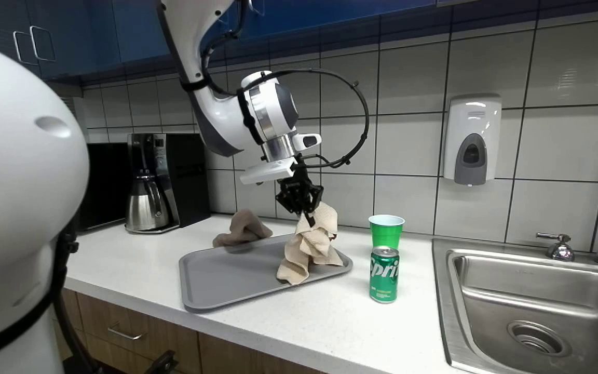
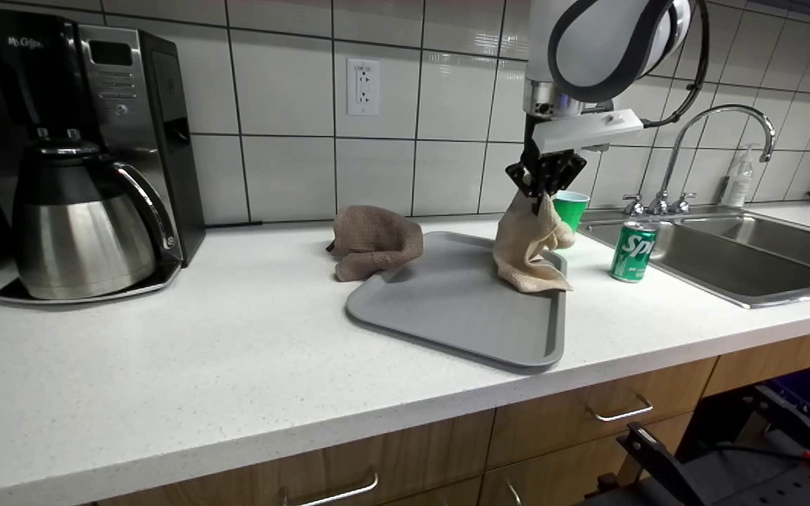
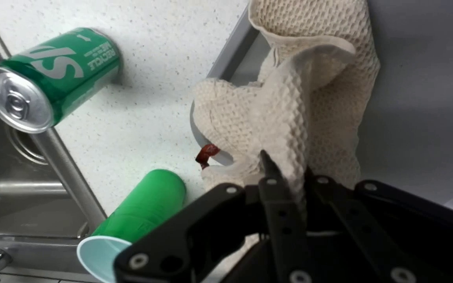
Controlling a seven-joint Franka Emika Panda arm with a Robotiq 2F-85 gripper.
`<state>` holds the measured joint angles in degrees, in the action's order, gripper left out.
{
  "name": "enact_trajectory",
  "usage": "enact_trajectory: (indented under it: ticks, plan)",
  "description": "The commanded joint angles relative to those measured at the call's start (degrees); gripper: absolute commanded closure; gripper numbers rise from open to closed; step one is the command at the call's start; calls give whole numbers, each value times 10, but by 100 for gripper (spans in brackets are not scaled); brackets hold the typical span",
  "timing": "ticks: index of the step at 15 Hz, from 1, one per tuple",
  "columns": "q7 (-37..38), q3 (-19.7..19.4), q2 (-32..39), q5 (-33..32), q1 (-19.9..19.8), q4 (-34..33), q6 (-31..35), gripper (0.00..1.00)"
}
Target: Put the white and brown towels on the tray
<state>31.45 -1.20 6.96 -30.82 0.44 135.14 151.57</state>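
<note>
My gripper (image 1: pixel 307 214) is shut on the white towel, a cream cloth (image 1: pixel 310 248), and holds it hanging over the sink-side end of the grey tray (image 1: pixel 226 278). In both exterior views its lower end rests on the tray near the rim. In the wrist view the towel (image 3: pixel 277 114) is pinched between the fingers (image 3: pixel 287 167), with a red tag at one side. The brown towel (image 2: pixel 375 239) lies bunched on the counter at the tray's rear corner, beside the rim. It is out of the wrist view.
A green Sprite can (image 1: pixel 384 275) and a green cup (image 1: pixel 386 231) stand between the tray and the metal sink (image 1: pixel 452 311). A coffee maker (image 2: pixel 95 211) stands at the far end of the counter. The tiled wall runs behind, with a soap dispenser (image 1: pixel 473 140) on it.
</note>
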Motion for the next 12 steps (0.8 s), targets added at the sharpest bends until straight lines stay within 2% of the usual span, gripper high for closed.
enact_trajectory:
  ticks: [1, 7, 8, 10, 12]
  plan:
    - [17, -11, 25, -7, 26, -14, 0, 97]
    - [15, -27, 54, -2, 49, -17, -3, 97]
    - [8, -26, 54, 9, 50, -16, -6, 64]
    - [-10, -24, 46, 29, 51, -8, -9, 58]
    - [-30, -16, 26, 54, 51, 5, -14, 43]
